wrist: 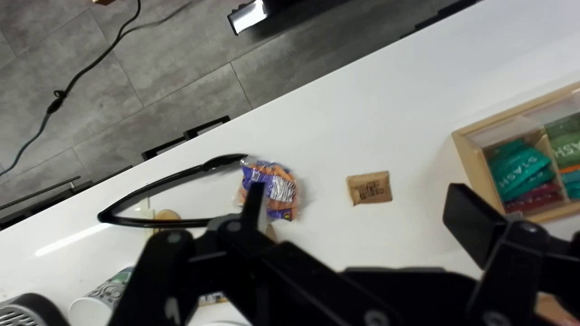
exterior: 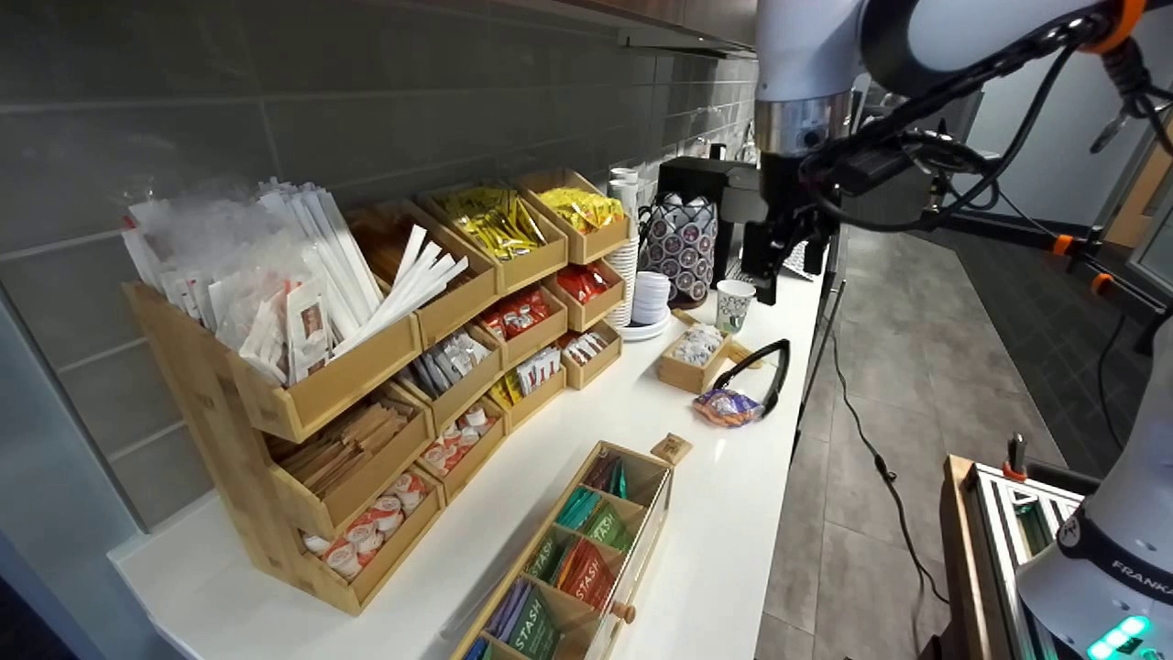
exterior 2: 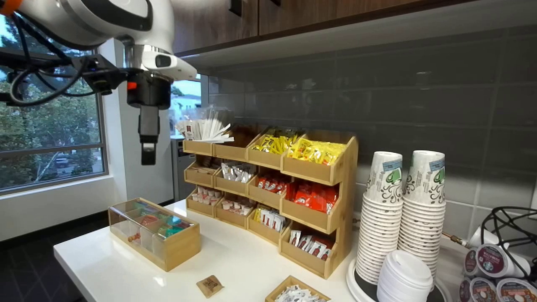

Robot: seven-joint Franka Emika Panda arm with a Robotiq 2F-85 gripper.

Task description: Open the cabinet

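The cabinet [exterior 2: 319,12] is high on the wall [exterior 2: 398,92] above the bench [exterior 2: 251,260], made of brown wood with stripy lines, and its doors [exterior 2: 209,25] look closed, with black handles [exterior 2: 235,7] on them. The bench is white, smooth and shiny, and the wall is dark gray tile. The claw [wrist: 358,208] is black and points down in the air, lower than the cabinet. In the wrist view its two fingers [wrist: 473,222] are spread wide, and a flat brown paper packet [wrist: 369,188] on the bench shows between them, farther down. A crinkly purple and orange bag [wrist: 287,185] lies near the packet. In both exterior views a wooden rack [exterior 2: 347,188] has three rows of bins [exterior 2: 305,170], with white paper sticks [exterior: 330,238], yellow packets [exterior 2: 316,150] and red packets [exterior 2: 311,195] in them. A long wooden box [exterior 2: 183,247] with a see-through front and a round knob [exterior: 623,611] holds bright tea bags [exterior: 586,573]. A small wooden box [exterior: 680,376] holds white packets [exterior: 698,344]. Right of the rack in an exterior view, paper cups [exterior 2: 379,239] stand in two tall stacks.
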